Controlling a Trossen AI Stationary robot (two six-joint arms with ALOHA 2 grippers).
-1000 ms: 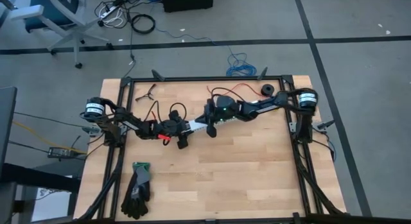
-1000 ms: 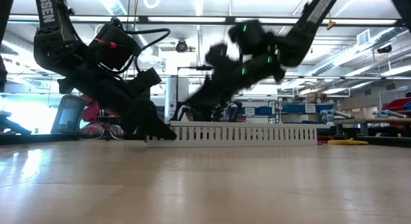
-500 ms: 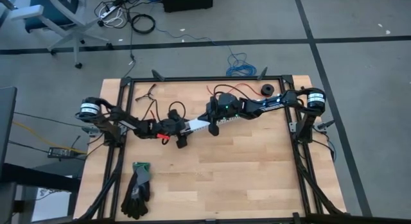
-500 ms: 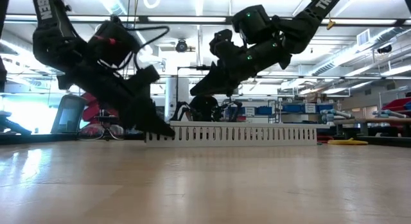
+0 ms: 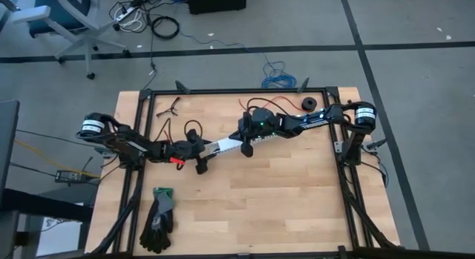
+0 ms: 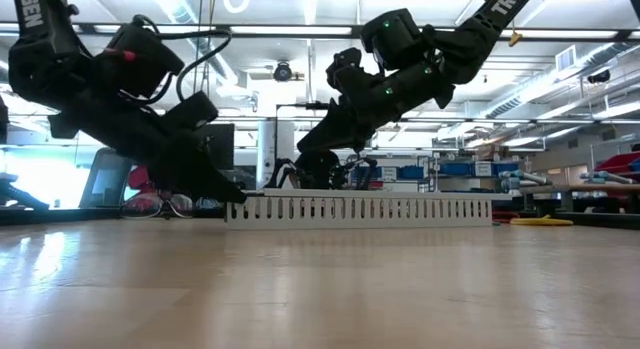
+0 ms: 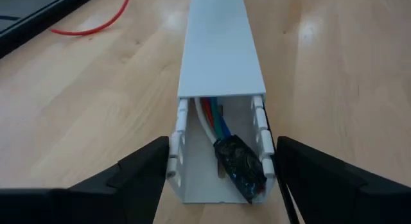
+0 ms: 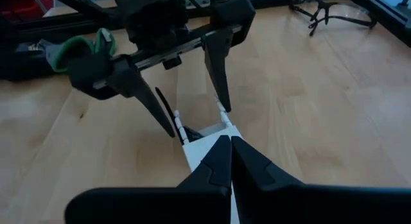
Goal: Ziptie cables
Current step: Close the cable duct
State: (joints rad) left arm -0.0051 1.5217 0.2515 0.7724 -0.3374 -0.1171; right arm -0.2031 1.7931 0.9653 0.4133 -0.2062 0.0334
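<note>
Pale wood planks form the table (image 5: 282, 192), framed by dark rails, where two dark arms meet over a white slotted channel (image 6: 360, 207) lying near the middle. The left arm reaches in low from the left edge, sloping down toward the channel's left end; its wrist sits farther left than a second ago, drawn back along the table. The right arm stretches in from the far right corner, bent downward over the channel's right part, and holds the same pose as half a second earlier.

The left gripper (image 7: 218, 169) stands with its fingers spread wide, one on each side of the channel's open end, apart from the walls; a second ago they were narrower. The right gripper (image 8: 230, 161) has its fingers pressed together, tips hovering above the channel's white lid.

The cables (image 7: 221, 137) lie inside the channel, their dark-sleeved end at its open left mouth. A red wire (image 7: 96, 22) curls on the wood nearby.
</note>
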